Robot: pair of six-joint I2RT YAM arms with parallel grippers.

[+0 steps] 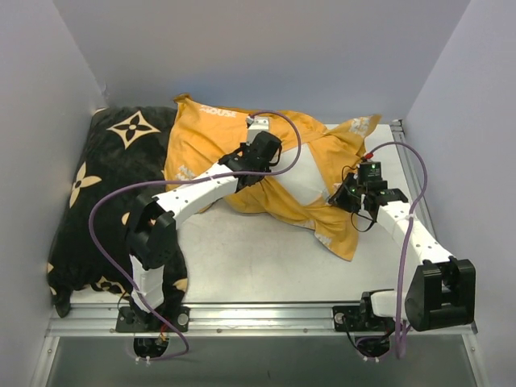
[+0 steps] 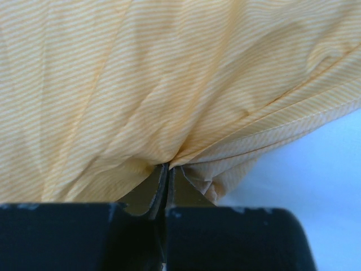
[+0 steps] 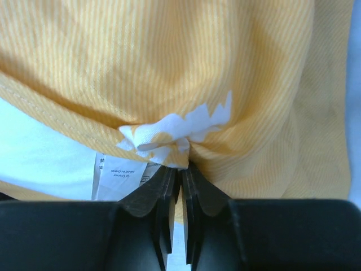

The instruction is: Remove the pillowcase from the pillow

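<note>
The pillowcase point(image 1: 211, 137) lies orange side up at the back middle of the table, with white lettering near its far edge. The white pillow point(image 1: 304, 176) shows through its open side. My left gripper point(image 1: 256, 171) is shut on a bunch of the orange fabric point(image 2: 169, 101) near the opening's left edge, and folds run into the fingertips point(image 2: 167, 167). My right gripper point(image 1: 342, 196) is shut on the case's hem at the right, where a white-printed patch point(image 3: 175, 132) bunches between its tips point(image 3: 184, 168). Bare pillow point(image 3: 39, 155) and a care label point(image 3: 115, 178) show just left of them.
A large black cushion point(image 1: 105, 193) with beige flower motifs fills the left side, partly under the left arm. Pale walls close in the back and both sides. Bare table point(image 1: 266, 258) lies in front of the pillow. Purple cables point(image 1: 105, 201) loop off both arms.
</note>
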